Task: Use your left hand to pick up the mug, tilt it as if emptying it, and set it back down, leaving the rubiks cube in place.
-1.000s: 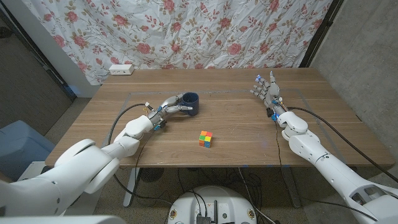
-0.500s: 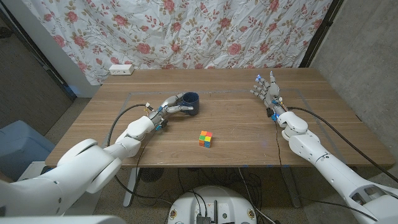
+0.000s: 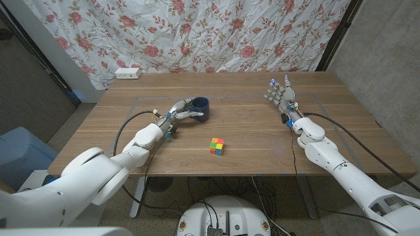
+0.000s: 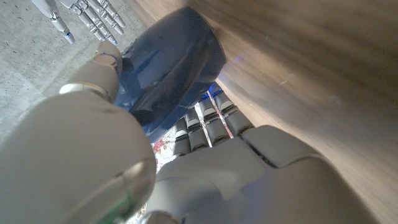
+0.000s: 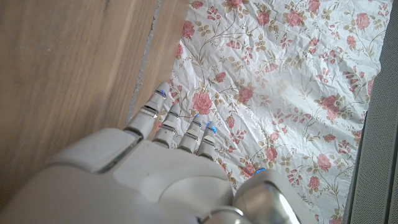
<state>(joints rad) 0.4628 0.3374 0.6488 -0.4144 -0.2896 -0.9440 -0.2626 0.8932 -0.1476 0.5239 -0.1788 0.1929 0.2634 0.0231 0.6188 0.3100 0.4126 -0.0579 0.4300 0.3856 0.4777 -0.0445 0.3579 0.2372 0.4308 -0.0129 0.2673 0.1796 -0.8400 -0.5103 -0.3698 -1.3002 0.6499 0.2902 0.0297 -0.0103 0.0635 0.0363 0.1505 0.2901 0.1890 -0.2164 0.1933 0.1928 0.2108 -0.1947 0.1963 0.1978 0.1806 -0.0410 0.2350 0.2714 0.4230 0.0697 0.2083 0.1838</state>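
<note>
wooden table (image 3: 249, 131) bears the mug (image 3: 201, 109), left hand (image 3: 176, 113) fingers around it.

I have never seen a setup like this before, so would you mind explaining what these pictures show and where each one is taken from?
This is a two-armed robot at a wooden table. The wide picture comes from a camera on its head, looking down. The other two come from cameras on its wrists, looking along the palm side of each hand. On the table stand a dark blue mug and a rubiks cube. The left hand has its fingers around the mug, which appears to sit on the table. The right hand holds nothing, fingers apart. A floral cloth hangs behind.
</note>
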